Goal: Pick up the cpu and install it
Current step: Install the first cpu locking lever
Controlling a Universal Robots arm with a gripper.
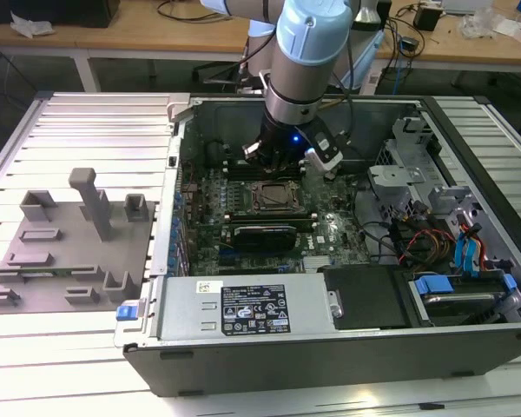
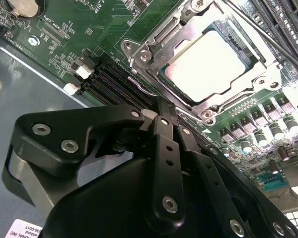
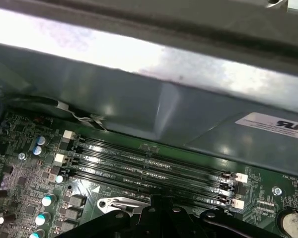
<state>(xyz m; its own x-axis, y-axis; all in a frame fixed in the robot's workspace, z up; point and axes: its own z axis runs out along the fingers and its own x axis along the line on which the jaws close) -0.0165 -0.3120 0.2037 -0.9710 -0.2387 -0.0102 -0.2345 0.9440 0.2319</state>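
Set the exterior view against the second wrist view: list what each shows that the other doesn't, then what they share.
Exterior view, not second wrist: the grey fixture plate beside the computer case, and the arm. Second wrist, not exterior: a close, bright view of the cpu lying inside the socket frame. Both: the end effector over the motherboard, close to the socket frame.

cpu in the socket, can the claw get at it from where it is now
Probably yes: the cpu lies bare-topped inside the socket frame, nothing over it, and the claw hangs just beside the frame.
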